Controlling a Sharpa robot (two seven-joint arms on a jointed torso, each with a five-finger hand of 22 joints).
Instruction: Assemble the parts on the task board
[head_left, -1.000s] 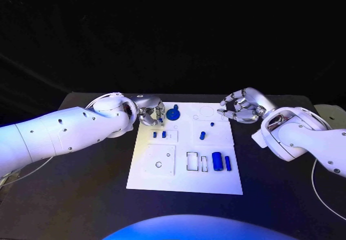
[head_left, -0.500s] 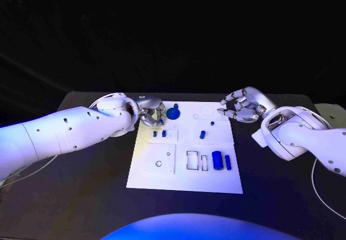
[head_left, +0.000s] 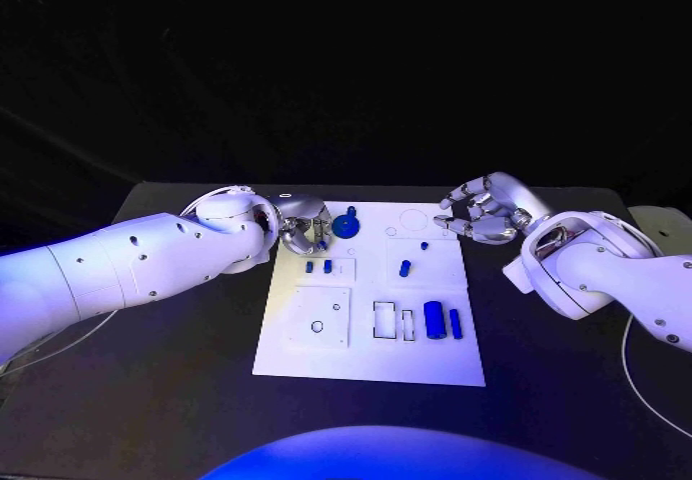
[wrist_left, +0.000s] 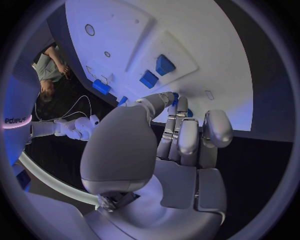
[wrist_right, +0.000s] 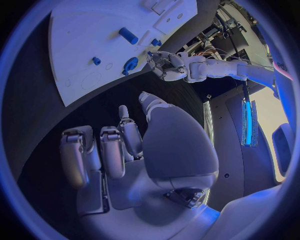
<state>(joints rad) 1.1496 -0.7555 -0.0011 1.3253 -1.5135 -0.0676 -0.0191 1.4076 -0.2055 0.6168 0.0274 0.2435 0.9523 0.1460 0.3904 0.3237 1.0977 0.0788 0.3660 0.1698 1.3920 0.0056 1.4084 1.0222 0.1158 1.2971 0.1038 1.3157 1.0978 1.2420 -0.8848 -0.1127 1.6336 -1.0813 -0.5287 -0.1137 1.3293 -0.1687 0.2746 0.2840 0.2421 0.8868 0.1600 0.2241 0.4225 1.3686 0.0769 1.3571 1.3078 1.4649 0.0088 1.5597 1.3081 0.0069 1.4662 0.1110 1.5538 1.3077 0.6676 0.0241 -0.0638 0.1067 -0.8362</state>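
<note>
The task board (head_left: 372, 350) lies flat in the middle of the black table (head_left: 173, 400), and the small blue parts are on it: a round part with a stem (head_left: 346, 226) at the far left corner, two short pegs (head_left: 319, 267) just nearer than it, two small pegs right of the middle, and two longer cylinders (head_left: 443, 322) toward the near right. I judge these parts to be light, stiff plastic with smooth sides, so they could slip or roll away when pushed. They look best taken with a fingertip pinch across the body, and the round part by its stem or its rim.

The left hand (head_left: 302, 226) is at the far left edge of the board, just beside the round part. Its fingers (wrist_left: 187, 142) are curled in, with the tips toward that part. Whether they already touch or pinch it I cannot tell, because the hand covers the place of contact.

The right hand (head_left: 482, 212) hovers at the far right side, near the board's far right corner and above the table. Its fingers (wrist_right: 100, 152) are bent inward and hold nothing, and it is well apart from every part
</note>
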